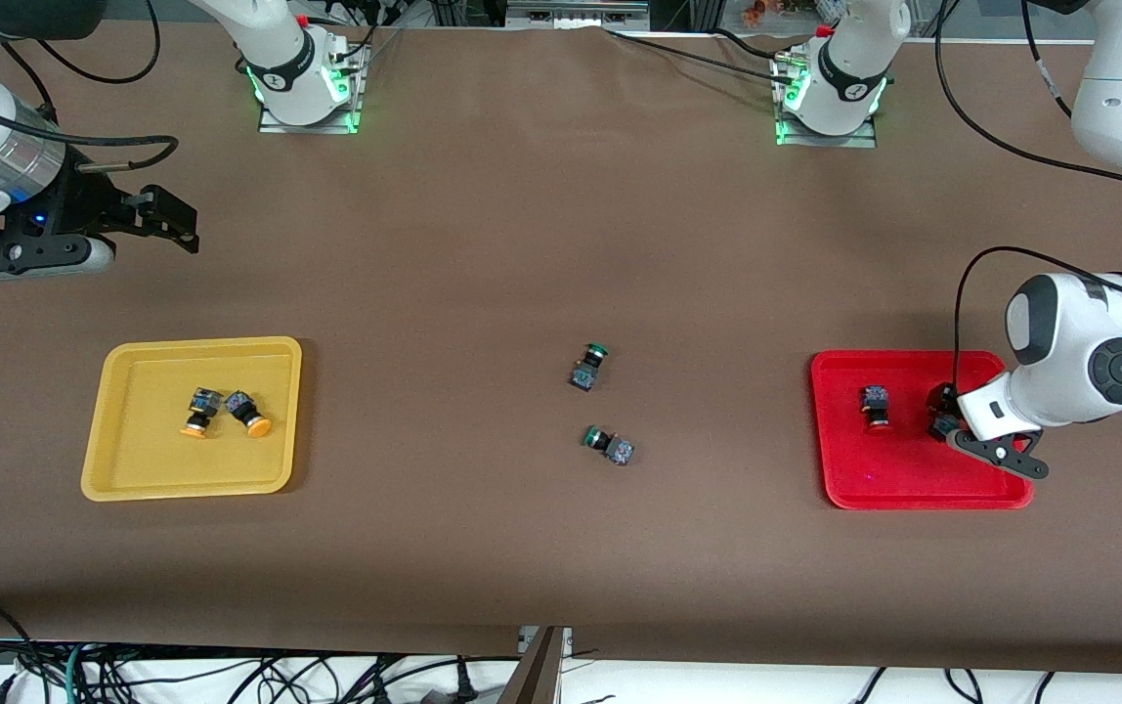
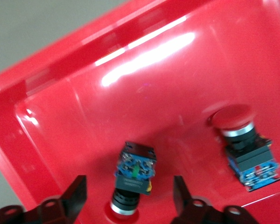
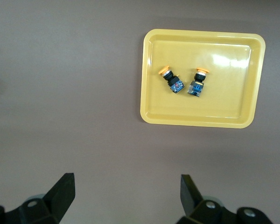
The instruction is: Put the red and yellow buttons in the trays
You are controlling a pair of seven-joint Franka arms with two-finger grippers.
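The left tool (image 2: 126, 198) sits low in the red tray (image 2: 46, 93), fingers spread wide astride a red button (image 2: 133, 179) lying on its side, not gripping it; a second red button (image 2: 245, 144) lies beside. The right tool (image 3: 126, 198), also spread wide, waits above bare worktop (image 1: 483, 244) near the yellow tray (image 1: 116, 391), which holds both yellow buttons (image 1: 226, 411).

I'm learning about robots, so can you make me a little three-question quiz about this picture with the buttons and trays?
1. How many buttons lie in the yellow tray?
2. True or false: the left gripper is squeezed shut on a red button.
3. Which buttons sit on the bare table? A. red-capped B. yellow-capped C. green-capped

Key
1. Two, both yellow-capped buttons.
2. False. It is open over the red tray, with one red button lying between its fingers and another red button nearby.
3. C. Two green-capped buttons lie mid-table. The right gripper waits open, up above the table.
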